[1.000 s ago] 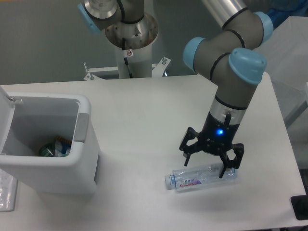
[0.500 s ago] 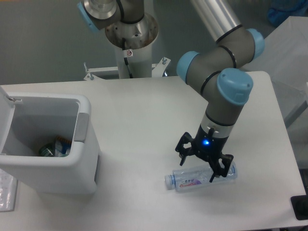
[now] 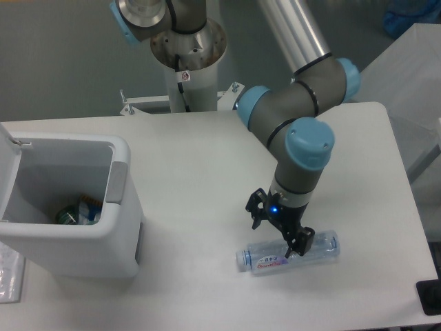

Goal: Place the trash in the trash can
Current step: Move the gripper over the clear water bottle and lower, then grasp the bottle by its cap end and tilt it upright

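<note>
My black two-finger gripper [image 3: 278,231] hangs with jaws spread wide over the middle of the clear plastic water bottle with blue-red label [image 3: 288,253], which lies on the white table [image 3: 200,158], well apart from the open boxy white plastic trash can [image 3: 72,207].

Open white tabletop [image 3: 200,172] between clear plastic water bottle [image 3: 287,253] and boxy white plastic trash can [image 3: 76,207]. Bin mouth uncovered, hinged white lid [image 3: 8,165] swung back at left. Grey arm [image 3: 296,103] looming above bottle.
</note>
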Motion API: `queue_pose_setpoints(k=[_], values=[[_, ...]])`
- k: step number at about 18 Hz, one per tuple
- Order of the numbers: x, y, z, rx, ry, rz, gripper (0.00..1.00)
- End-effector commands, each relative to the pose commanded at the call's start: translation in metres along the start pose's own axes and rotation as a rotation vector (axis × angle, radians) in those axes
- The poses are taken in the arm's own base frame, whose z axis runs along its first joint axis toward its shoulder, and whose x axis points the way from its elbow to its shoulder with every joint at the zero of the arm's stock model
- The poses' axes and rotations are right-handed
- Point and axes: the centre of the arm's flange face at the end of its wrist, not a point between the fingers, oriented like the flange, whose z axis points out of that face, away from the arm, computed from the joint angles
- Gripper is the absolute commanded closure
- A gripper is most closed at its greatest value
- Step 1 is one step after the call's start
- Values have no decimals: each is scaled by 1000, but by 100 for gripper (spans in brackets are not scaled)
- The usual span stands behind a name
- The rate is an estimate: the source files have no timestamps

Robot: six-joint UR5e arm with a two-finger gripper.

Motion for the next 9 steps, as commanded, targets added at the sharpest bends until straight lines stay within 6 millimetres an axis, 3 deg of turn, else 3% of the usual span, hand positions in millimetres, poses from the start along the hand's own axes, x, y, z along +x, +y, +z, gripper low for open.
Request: queue_pose_setpoints(k=[9], values=[[3, -19, 26, -3, 18, 21, 0]])
